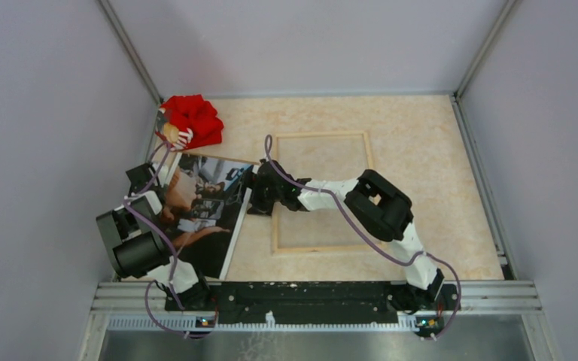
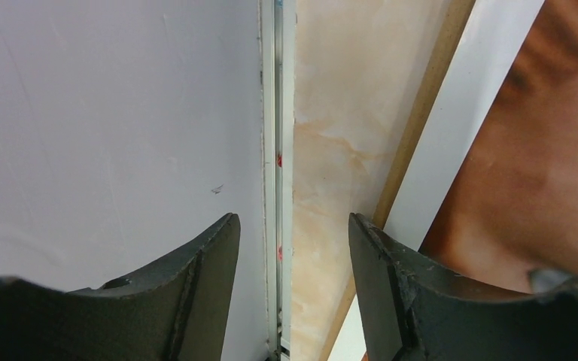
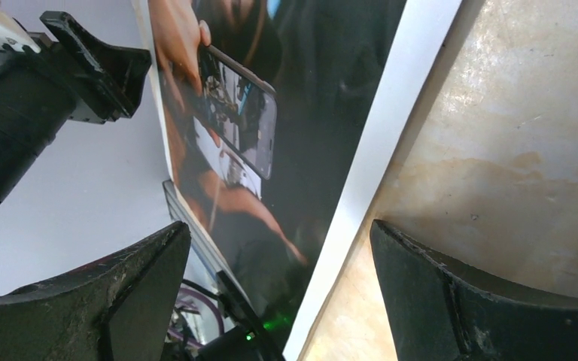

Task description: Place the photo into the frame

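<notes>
Pickup step, I judged: my right end effector (image 3: pixel 280 241) was spread wide astride the right edge of the photo (image 1: pixel 203 210), just left of the frame (image 1: pixel 320 135) on the bench (image 1: pixel 421 188), my left end effector (image 2: pixel 293 226) spread empty at its other edge, so next called for a pinch and lift.

beige table (image 1: pixel 421 150): frame (image 1: pixel 323 135), photo (image 1: pixel 203 210), red cloth (image 1: pixel 196 120)

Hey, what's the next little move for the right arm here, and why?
Probably close the right gripper on the photo's frame-side edge: its jaws stand open astride the white border, and the photo lies beside the empty frame, not in it.
</notes>
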